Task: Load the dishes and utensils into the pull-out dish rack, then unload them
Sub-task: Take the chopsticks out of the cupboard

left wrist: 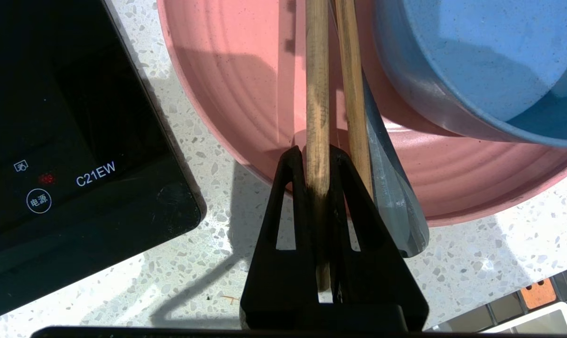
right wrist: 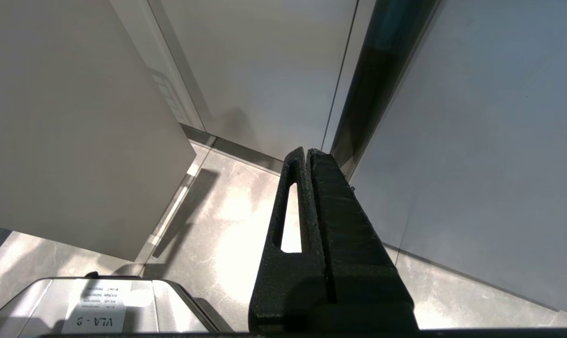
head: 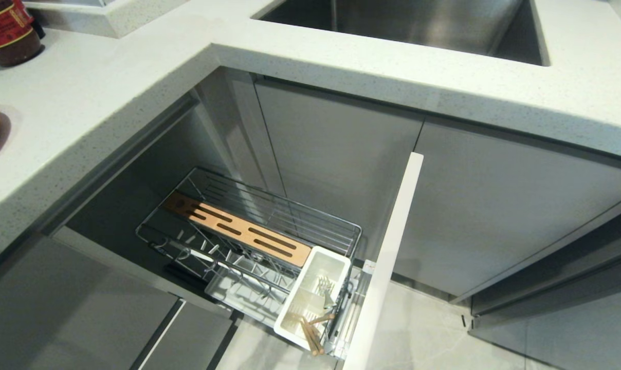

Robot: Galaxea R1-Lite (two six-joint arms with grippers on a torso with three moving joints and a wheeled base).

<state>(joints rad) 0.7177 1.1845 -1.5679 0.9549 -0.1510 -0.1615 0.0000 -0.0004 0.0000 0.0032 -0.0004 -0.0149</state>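
Note:
In the left wrist view my left gripper [left wrist: 317, 152] is shut on one wooden chopstick [left wrist: 317, 94] at the near rim of the salmon-pink plate [left wrist: 227, 70]. The second chopstick [left wrist: 351, 94] lies just beside it, outside the jaws. A blue-grey spoon [left wrist: 391, 197] rests against that one, its bowl end past the plate's rim. The pale blue bowl [left wrist: 476, 56] sits on the plate. The pull-out dish rack [head: 290, 216] stands pulled out under the counter, with neither gripper in the head view. My right gripper [right wrist: 307, 152] is shut and empty, low by the cabinet fronts.
A black induction hob [left wrist: 53, 117] lies on the speckled counter next to the plate. The rack's white cutlery cup [head: 336, 264] holds wooden sticks [head: 313, 334] and a metal fork [head: 323, 285]. Its tall white front panel [head: 387, 257] juts out. A sink [head: 418, 25] is set in the counter.

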